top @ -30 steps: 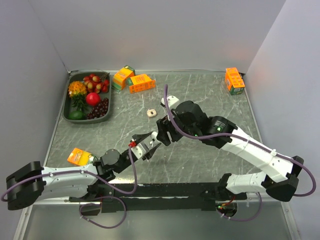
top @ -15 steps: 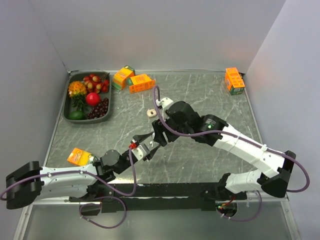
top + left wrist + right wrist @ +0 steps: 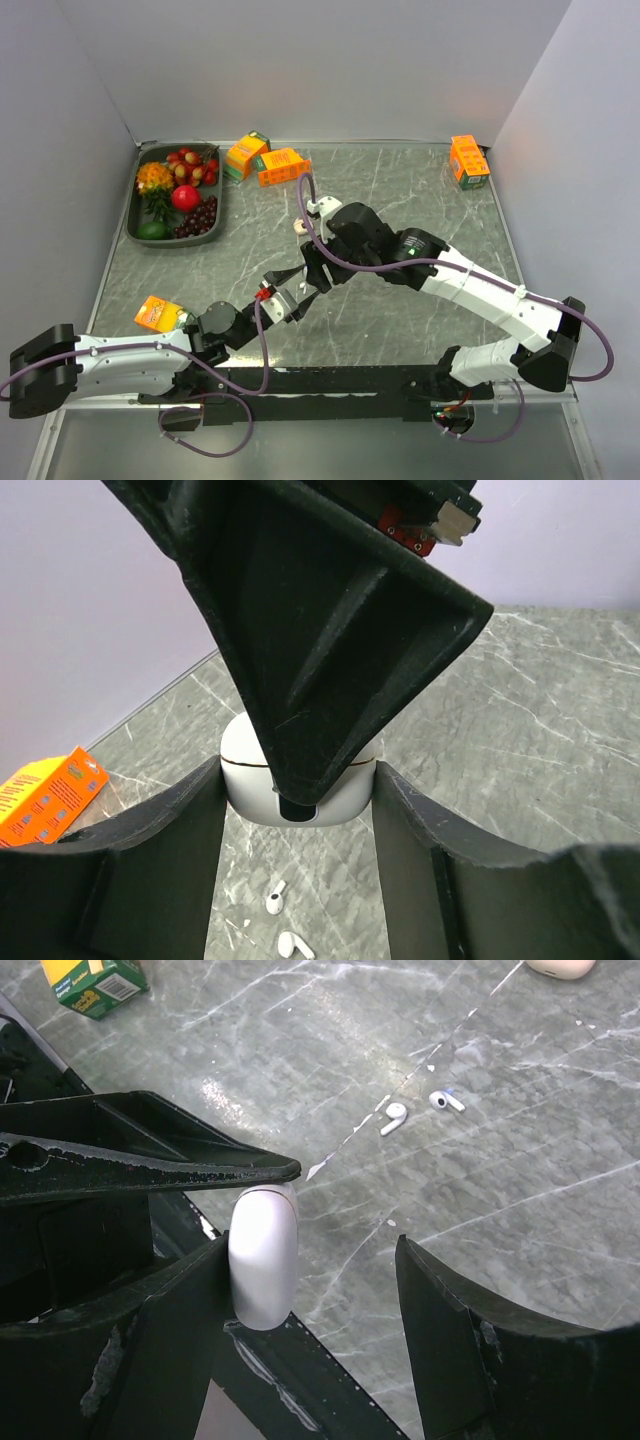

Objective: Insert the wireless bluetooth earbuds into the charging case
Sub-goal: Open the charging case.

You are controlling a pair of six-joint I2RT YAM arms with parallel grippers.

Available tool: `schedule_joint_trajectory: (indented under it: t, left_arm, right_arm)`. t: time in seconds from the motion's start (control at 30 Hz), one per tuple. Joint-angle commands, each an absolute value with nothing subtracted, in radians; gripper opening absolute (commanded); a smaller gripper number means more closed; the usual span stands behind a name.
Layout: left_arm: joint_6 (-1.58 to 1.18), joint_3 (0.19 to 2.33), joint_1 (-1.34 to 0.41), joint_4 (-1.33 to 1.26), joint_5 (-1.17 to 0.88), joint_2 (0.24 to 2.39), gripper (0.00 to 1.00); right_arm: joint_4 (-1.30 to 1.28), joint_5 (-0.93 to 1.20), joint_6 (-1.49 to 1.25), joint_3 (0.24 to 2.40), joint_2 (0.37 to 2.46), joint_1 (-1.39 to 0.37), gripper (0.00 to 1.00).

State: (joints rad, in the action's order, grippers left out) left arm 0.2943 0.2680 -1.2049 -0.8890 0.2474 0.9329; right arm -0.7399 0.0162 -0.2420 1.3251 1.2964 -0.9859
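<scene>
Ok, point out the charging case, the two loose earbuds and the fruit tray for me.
charging case [image 3: 263,1260], right wrist view, middle of its white shell.
earbuds [image 3: 394,1117], right wrist view, body of the left bud.
fruit tray [image 3: 133,215], top view, left rim.

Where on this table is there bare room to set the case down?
Bare marble lies between the right-hand orange box and the right arm, and between the fruit tray and the orange packet. Crowded: mid-table, around the held charging case and the earbuds.

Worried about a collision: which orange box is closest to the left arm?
The orange box at the near left, right beside that arm; the other three sit by the far wall.
</scene>
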Motion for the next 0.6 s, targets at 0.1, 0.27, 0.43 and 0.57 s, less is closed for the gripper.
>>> schedule_joint_trajectory:
  t: [0.1,0.27,0.43,0.57]
  left_arm:
    - [0.310,0.282,-1.215,-0.908,0.279,0.922,0.01]
    - [0.314,0.279,-1.221,-0.914,0.285,0.919,0.01]
    - [0.316,0.278,-1.224,-0.917,0.291,0.916,0.01]
    - [0.318,0.276,-1.224,-0.917,0.295,0.911,0.01]
  right_arm:
    - [-0.716,0.002,-0.239,1.361,1.255,-0.991,0.73]
    - [-0.727,-0.028,-0.236,1.365,1.244,-0.991,0.73]
    - [-0.732,-0.037,-0.236,1.362,1.244,-0.986,0.73]
    - [-0.724,-0.041,-0.238,1.356,1.232,-0.979,0.73]
